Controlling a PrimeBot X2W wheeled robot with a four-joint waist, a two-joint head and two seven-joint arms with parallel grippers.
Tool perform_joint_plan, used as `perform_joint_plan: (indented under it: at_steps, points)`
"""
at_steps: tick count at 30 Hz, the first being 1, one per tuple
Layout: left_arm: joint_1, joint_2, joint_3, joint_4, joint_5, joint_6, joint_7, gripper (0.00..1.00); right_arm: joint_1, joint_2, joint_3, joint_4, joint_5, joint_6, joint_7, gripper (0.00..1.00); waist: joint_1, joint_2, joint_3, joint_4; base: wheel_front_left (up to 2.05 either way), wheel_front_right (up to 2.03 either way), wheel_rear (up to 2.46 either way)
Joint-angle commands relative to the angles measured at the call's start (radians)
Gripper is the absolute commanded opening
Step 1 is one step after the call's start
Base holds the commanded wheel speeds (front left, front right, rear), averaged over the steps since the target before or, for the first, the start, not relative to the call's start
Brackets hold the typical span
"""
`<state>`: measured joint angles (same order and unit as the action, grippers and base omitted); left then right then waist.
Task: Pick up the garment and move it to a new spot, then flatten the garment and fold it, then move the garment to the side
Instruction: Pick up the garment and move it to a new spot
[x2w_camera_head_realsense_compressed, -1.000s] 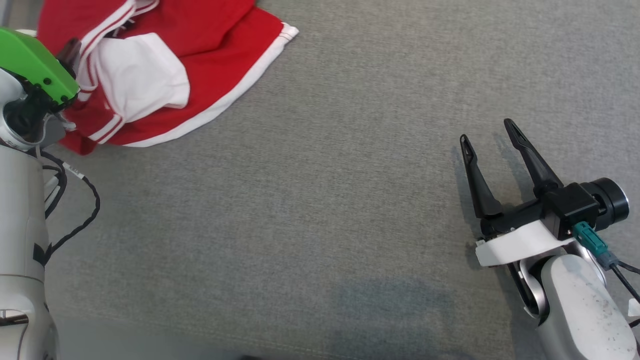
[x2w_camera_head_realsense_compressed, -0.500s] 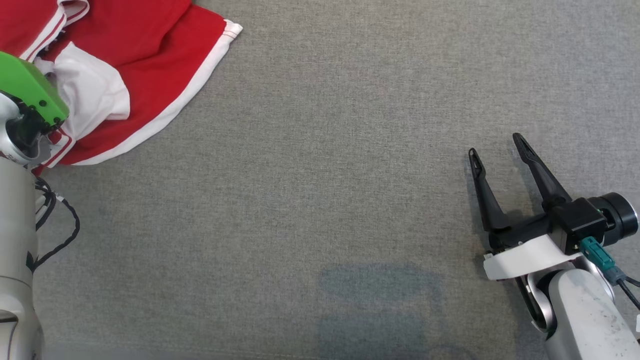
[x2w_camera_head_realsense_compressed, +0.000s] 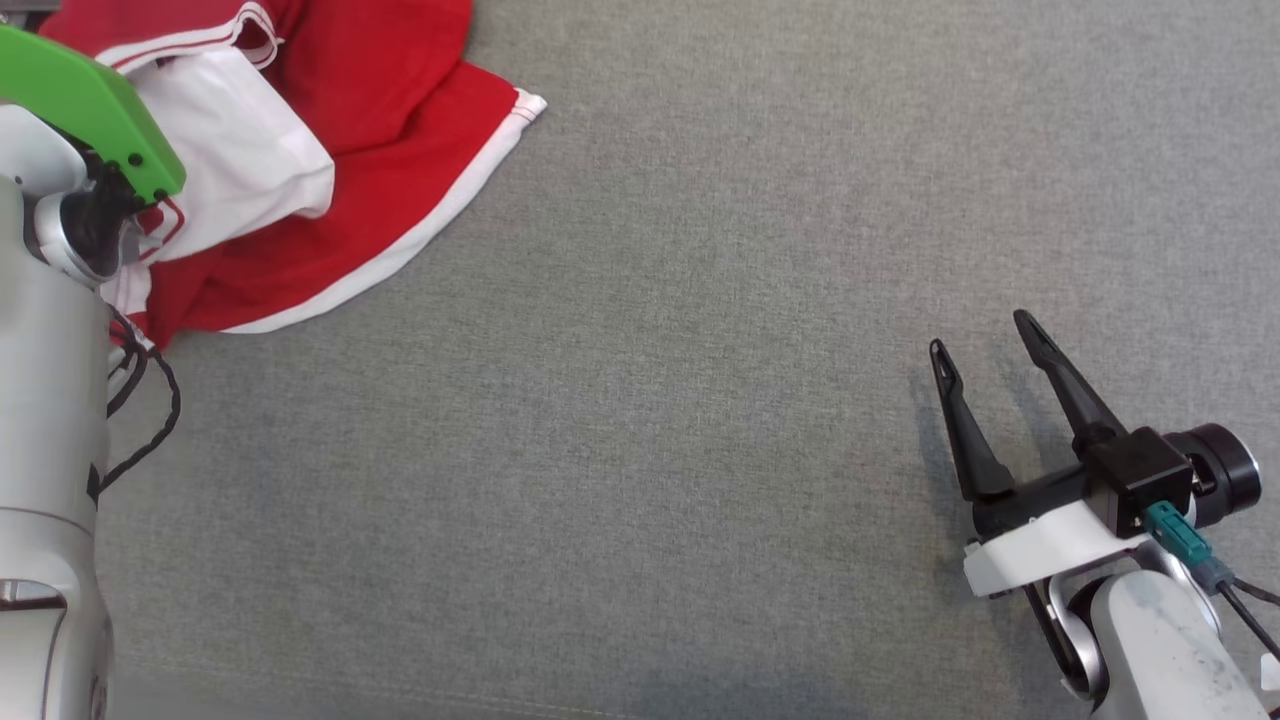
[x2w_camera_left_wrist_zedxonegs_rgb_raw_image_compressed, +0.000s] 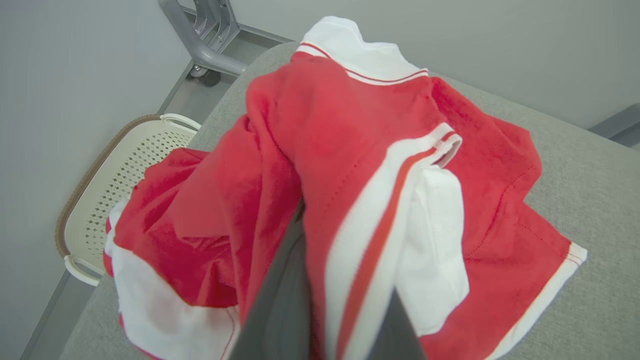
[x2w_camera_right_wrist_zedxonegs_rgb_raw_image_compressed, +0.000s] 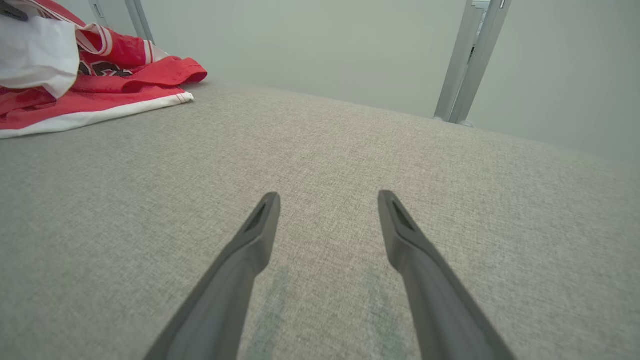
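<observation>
Left end effector (x2w_camera_left_wrist_zedxonegs_rgb_raw_image_compressed: 340, 300) went from wide open to clamped in the last second. It now pinches a fold of the garment (x2w_camera_head_realsense_compressed: 380, 200) at its white-and-red striped band (x2w_camera_left_wrist_zedxonegs_rgb_raw_image_compressed: 370, 240). Head camera shifted too, so ignore the garment's drift in frame.

Garment is crumpled at the far-left corner of the desk (x2w_camera_head_realsense_compressed: 650, 400), bunched up around the left fingers. Right end effector (x2w_camera_head_realsense_compressed: 978, 332) stays wide open and empty, low over bare desk, well apart from the garment.

Handling: light, limp cloth that will drape and drag, probably several layers in the pinch. Striped band is a decent grab point, looks thicker, so less slip.
</observation>
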<state>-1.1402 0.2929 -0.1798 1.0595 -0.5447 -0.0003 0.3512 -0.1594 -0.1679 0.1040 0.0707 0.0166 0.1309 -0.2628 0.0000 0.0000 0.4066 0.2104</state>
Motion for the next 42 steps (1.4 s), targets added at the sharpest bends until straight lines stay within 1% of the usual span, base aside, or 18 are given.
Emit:
perform_joint_plan:
  at_steps: [1,3,6,7,12,19,25,30,33,34,38,42]
  points:
    - [-0.019,-0.003,0.0,-0.007,0.002,-0.005,-0.014,0.0,0.016,0.002,-0.001,0.004,0.008,0.0,-0.004,1.0,0.0,0.0,-0.042,0.016,0.0,0.0,0.0]
    - [-0.025,-0.013,0.01,-0.014,-0.01,-0.004,-0.044,0.0,0.026,0.008,-0.002,0.007,0.01,0.0,-0.004,1.0,0.0,0.0,-0.066,0.019,0.0,0.0,0.0]
    - [-0.026,-0.012,-0.005,-0.026,0.012,0.005,-0.094,0.0,0.045,0.016,-0.002,0.015,0.016,0.0,-0.004,1.0,0.0,0.0,-0.104,0.022,0.0,0.0,0.0]
    - [-0.028,-0.015,-0.009,-0.032,0.015,0.003,-0.108,0.0,0.05,0.019,-0.003,0.016,0.018,0.0,-0.003,1.0,0.0,0.0,-0.114,0.021,0.0,0.0,0.0]
    - [-0.028,-0.052,-0.035,-0.058,0.019,-0.025,-0.143,0.0,0.084,0.035,-0.01,0.023,0.026,0.0,-0.003,1.0,0.0,0.0,-0.176,0.019,0.0,0.0,0.0]
    - [-0.041,-0.102,-0.073,-0.127,0.023,-0.057,-0.154,0.0,0.113,0.053,-0.02,0.018,0.034,0.0,-0.003,1.0,0.0,0.0,-0.221,-0.006,0.0,0.0,0.0]
    - [-0.032,-0.149,-0.109,-0.217,0.018,-0.081,-0.144,0.0,0.128,0.068,-0.032,0.012,0.038,0.0,-0.004,1.0,0.0,0.0,-0.235,-0.042,0.0,0.0,0.0]
    - [-0.003,-0.199,-0.165,-0.322,0.016,-0.099,-0.122,0.0,0.133,0.076,-0.052,0.004,0.04,0.0,-0.003,1.0,0.0,0.0,-0.24,-0.08,0.0,0.0,0.0]
    - [0.026,-0.219,-0.206,-0.397,-0.001,-0.106,-0.1,0.0,0.13,0.083,-0.062,-0.002,0.04,0.0,-0.003,1.0,0.0,0.0,-0.243,-0.107,0.0,0.0,0.0]
    - [0.026,-0.219,-0.206,-0.397,-0.001,-0.106,-0.1,0.0,0.13,0.083,-0.062,-0.002,0.04,0.0,-0.003,1.0,0.0,0.0,-0.243,-0.107,0.0,0.0,0.0]
    - [0.078,-0.236,-0.283,-0.5,-0.02,-0.112,-0.063,0.0,0.119,0.091,-0.07,-0.005,0.043,0.0,-0.003,1.0,0.0,0.0,-0.25,-0.149,0.0,0.0,0.0]
    - [0.14,-0.241,-0.377,-0.606,-0.066,-0.098,-0.034,0.0,0.122,0.101,-0.079,-0.006,0.047,0.0,-0.003,1.0,0.0,0.0,-0.257,-0.194,0.0,0.0,0.0]
